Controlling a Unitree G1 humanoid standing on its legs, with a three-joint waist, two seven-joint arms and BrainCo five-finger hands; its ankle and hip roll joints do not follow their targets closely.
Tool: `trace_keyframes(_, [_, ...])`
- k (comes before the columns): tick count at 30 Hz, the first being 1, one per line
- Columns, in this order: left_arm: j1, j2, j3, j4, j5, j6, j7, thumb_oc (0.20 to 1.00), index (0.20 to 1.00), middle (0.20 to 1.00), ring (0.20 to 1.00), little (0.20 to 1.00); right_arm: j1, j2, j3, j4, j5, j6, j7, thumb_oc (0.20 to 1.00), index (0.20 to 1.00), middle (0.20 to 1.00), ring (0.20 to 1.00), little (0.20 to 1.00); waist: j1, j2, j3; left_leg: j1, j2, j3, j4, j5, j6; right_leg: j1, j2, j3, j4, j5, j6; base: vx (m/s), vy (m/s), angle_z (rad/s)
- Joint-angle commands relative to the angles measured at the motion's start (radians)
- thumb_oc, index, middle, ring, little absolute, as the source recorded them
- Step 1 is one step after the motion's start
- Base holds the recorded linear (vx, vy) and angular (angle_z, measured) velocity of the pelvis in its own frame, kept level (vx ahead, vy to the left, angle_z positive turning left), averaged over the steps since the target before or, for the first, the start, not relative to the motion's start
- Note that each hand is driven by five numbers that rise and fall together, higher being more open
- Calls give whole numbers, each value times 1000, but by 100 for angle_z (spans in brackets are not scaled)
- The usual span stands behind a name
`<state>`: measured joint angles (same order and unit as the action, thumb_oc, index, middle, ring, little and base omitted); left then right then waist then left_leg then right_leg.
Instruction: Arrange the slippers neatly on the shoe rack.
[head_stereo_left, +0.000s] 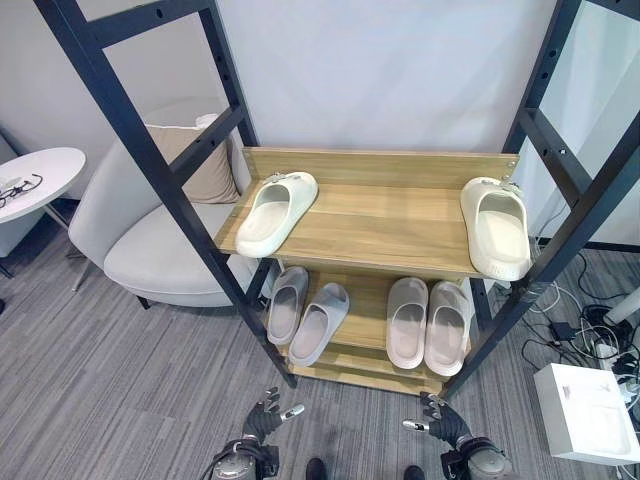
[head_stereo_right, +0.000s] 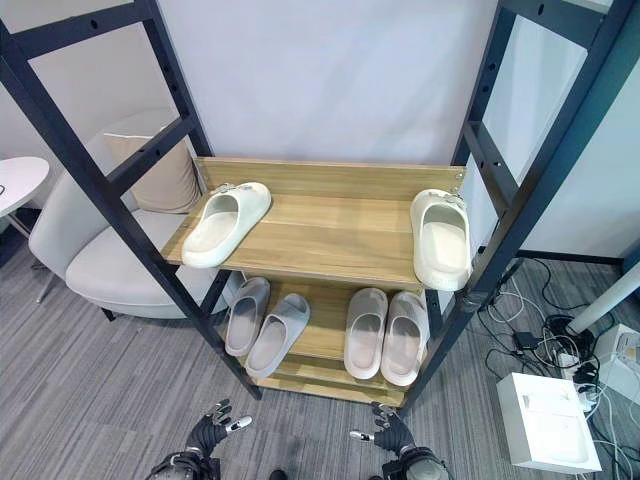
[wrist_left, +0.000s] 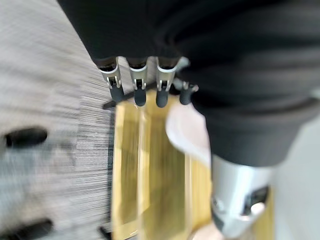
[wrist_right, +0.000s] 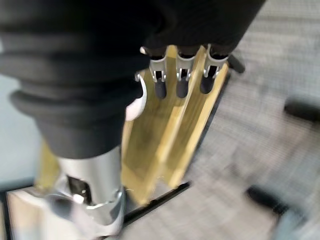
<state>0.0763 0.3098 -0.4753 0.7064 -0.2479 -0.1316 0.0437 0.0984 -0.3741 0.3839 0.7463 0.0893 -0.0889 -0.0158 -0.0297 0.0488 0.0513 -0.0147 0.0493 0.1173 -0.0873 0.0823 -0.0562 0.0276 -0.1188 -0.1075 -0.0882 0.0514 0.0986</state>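
1. Both hands hung low before the three-shelf wooden shoe rack with dark metal uprights (head_stereo_left: 380, 235); the left hand (head_stereo_left: 262, 420) and right hand (head_stereo_left: 441, 420) showed relaxed, spread fingers holding nothing.
2. The cream foam slippers sat far apart on the top shelf: the left slipper (head_stereo_left: 277, 211) skewed at the left edge, the right slipper (head_stereo_left: 496, 226) at the right.
3. Two grey pairs (head_stereo_left: 428, 324) lined the middle shelf, the left pair (head_stereo_left: 305, 312) apparently slightly askew.
4. No grasp had begun; the next move likely called for raising a hand to bring the cream slippers together.
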Motion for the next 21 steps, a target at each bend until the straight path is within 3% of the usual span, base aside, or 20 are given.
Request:
trace_keyframes(1, [-174, 57, -86, -189, 249, -7, -96, 1000, 1000, 1000, 1000, 1000, -25, -20, -14, 72, -130, -4, -26, 1000, 1000, 1000, 1000, 1000, -37, -28, 38, 41, 18, -30, 0, -39, -33, 20, -47, -23, 1, -19, 71, 18, -62, 3])
trace_keyframes(3, [-207, 19, -217, -95, 367, -35, -141, 1000, 1000, 1000, 1000, 1000, -17, -5, -30, 167, -163, 2, -38, 1000, 1000, 1000, 1000, 1000, -68, -27, 32, 50, 21, -17, 0, -46, -34, 18, -45, -8, 1, -23, 72, 18, -42, -4])
trace_keyframes(4, [-211, 13, -220, -88, 369, -38, -138, 1000, 1000, 1000, 1000, 1000, -18, -6, -34, 169, -164, 1, -38, 1000, 1000, 1000, 1000, 1000, -63, -26, 33, 51, 21, -16, 0, -47, -34, 18, -45, -6, 1, -23, 72, 15, -34, -19])
trace_keyframes(7, [-329, -32, -327, -145, 360, -42, -158, 1000, 1000, 1000, 1000, 1000, -32, 14, -58, 300, -151, 25, -67, 1000, 1000, 1000, 1000, 1000, -102, -14, 33, 53, 25, -1, 0, -50, -34, 9, -42, 10, 1, -22, 73, -14, -25, -27])
trace_keyframes(11, [-441, -23, -428, -345, 247, -65, -232, 1000, 1000, 1000, 1000, 1000, -73, 33, -85, 381, -120, 28, -87, 1000, 1000, 1000, 1000, 1000, -125, 2, 39, 51, 28, 10, 0, -53, -37, 1, -42, 19, 1, -22, 76, -7, -14, -10])
trace_keyframes(15, [-525, 12, -470, -529, 140, -65, -287, 1000, 1000, 1000, 1000, 1000, -81, 41, -88, 381, -115, 22, -90, 1000, 1000, 1000, 1000, 1000, -139, 9, 39, 50, 28, 17, 0, -55, -39, -4, -43, 26, 1, -23, 78, -6, -5, -8])
trace_keyframes(21, [-590, 65, -427, -754, -11, -67, -298, 1000, 1000, 1000, 1000, 1000, -82, 45, -89, 377, -112, 18, -85, 1000, 1000, 1000, 1000, 1000, -141, 12, 41, 50, 28, 19, 0, -48, -37, -7, -43, 27, 1, -15, 76, 0, 0, 0])
